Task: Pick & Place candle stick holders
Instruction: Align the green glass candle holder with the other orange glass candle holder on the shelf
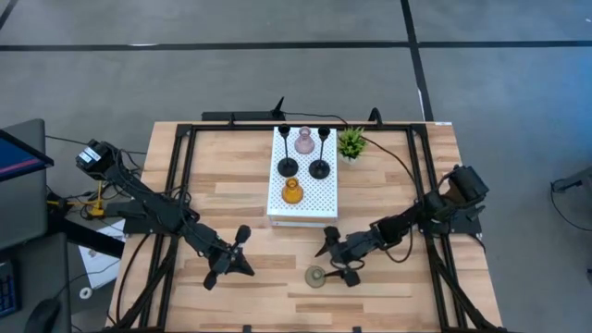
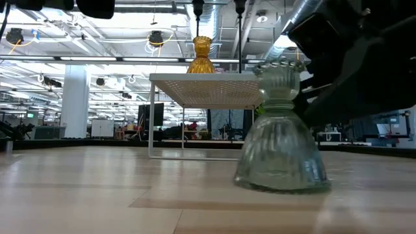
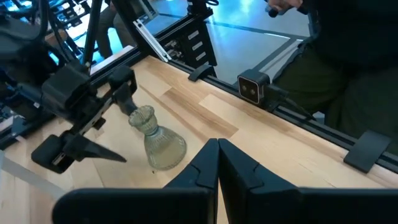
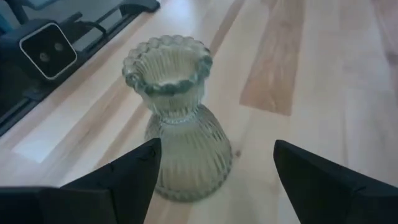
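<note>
A pale grey-green glass candle stick holder (image 1: 317, 277) (image 4: 177, 118) stands upright on its wide base on the table, near the front edge. My right gripper (image 1: 335, 265) (image 4: 214, 171) is open just behind it. One finger stands on each side of its narrow middle, and I see no touch. On the white perforated stand (image 1: 303, 199) are two black holders (image 1: 288, 166) (image 1: 319, 168), a pink one (image 1: 304, 141) and an amber one (image 1: 292, 191). My left gripper (image 1: 233, 261) (image 3: 217, 152) is shut on nothing, to the left of the stand.
A small green potted plant (image 1: 351, 143) sits at the stand's far right corner. A small camera block (image 3: 252, 87) is fixed at the table's near edge, close to the glass holder. Black frame rails run along the table's sides. Bare wood lies between the two grippers.
</note>
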Robot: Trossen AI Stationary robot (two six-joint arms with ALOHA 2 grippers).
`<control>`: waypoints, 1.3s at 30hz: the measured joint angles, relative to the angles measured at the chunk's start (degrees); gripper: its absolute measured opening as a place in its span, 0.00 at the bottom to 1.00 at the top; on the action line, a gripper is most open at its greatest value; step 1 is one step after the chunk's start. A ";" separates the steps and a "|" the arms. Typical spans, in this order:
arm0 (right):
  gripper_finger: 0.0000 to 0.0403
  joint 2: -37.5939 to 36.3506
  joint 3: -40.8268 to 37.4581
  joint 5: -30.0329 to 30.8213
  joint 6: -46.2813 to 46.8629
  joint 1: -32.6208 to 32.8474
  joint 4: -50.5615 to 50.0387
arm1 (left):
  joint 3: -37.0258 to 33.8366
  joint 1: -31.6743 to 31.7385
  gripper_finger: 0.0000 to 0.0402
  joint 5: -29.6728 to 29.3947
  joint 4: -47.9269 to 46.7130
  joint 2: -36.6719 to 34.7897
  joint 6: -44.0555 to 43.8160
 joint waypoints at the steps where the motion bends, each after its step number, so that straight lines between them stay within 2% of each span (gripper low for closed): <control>1: 0.75 0.10 0.33 -0.75 0.00 0.06 -0.16 | -0.02 0.00 0.02 0.00 -0.02 0.00 -0.30; 11: 0.75 -0.06 3.08 -3.78 3.02 0.35 0.51 | 0.00 0.00 0.02 0.02 -0.44 0.00 -1.36; 20: 0.75 8.16 9.26 -7.20 3.03 0.35 0.11 | -0.02 -0.01 0.02 0.02 -0.85 0.00 -1.36; 27: 0.75 8.74 10.55 -7.21 3.04 0.35 0.40 | -0.04 0.00 0.02 0.02 -0.87 0.00 -1.36; 39: 0.65 8.74 10.54 -7.16 9.04 -0.24 -0.61 | -0.06 0.00 0.02 0.02 -0.87 -0.02 -1.36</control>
